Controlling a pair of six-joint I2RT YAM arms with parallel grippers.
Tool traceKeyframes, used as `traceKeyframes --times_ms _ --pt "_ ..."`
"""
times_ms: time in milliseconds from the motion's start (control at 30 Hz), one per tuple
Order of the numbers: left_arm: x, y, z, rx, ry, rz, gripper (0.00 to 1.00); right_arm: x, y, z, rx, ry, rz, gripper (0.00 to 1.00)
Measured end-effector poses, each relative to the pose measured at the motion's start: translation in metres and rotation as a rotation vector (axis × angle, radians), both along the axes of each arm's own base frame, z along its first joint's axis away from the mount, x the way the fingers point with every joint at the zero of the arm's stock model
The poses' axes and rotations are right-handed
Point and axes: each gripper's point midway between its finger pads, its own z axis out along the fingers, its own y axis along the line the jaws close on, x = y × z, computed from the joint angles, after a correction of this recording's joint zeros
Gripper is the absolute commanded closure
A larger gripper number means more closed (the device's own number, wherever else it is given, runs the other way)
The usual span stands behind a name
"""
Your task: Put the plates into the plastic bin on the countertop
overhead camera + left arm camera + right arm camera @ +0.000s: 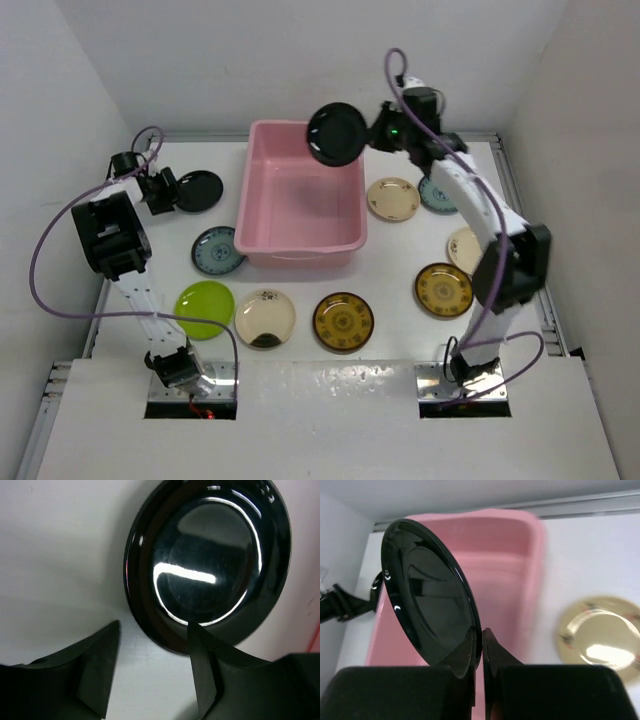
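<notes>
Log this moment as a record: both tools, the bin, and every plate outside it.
left tool: open at the rim of the flat black plate
right tool: shut on the tilted black plate, held up near the bin's far right corner
bin: no plate seen inside
left of bin: flat black plate, left teal plate
near side: lime plate, patched plate, mid brown plate, right brown plate
right of bin: cream plate, right teal plate, edge cream plate, last two partly behind the right arm

Bin (300, 250) at centre — plates (343, 321) left, right and before it
</notes>
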Motion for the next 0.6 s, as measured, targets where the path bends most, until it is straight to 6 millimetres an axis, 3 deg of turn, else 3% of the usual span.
traceKeyframes --times_ms 67,167,267,333,367,433,467,500,600 --pt "0.008 0.000 -0.006 -0.030 -0.005 0.012 0.39 0.021 0.043 -0.016 0.023 0.024 0.070 1.00" --pt "0.025 0.005 -0.001 -0.044 -0.044 0.034 0.39 0.041 0.099 -0.081 0.035 0.137 0.153 1.00" --pt "0.037 0.007 -0.003 -0.067 -0.069 0.049 0.43 0.036 0.131 -0.151 0.023 0.273 0.199 1.00" --pt "0.044 0.006 -0.003 -0.085 -0.088 0.053 0.47 0.025 0.141 -0.190 0.007 0.364 0.214 1.00" --pt "0.046 0.006 -0.003 -0.095 -0.095 0.054 0.54 0.020 0.144 -0.205 -0.001 0.398 0.219 0.99" --pt "0.048 0.004 -0.005 -0.114 -0.099 0.058 0.65 0.013 0.146 -0.222 -0.010 0.442 0.222 0.87" --pt "0.049 0.003 -0.006 -0.124 -0.099 0.057 0.73 0.011 0.146 -0.225 -0.009 0.456 0.220 0.69" --pt "0.049 0.002 -0.006 -0.131 -0.098 0.058 0.85 0.010 0.147 -0.225 -0.004 0.464 0.222 0.63" --pt "0.048 -0.004 -0.010 -0.171 -0.090 0.059 1.00 0.014 0.151 -0.214 0.010 0.439 0.235 0.37"
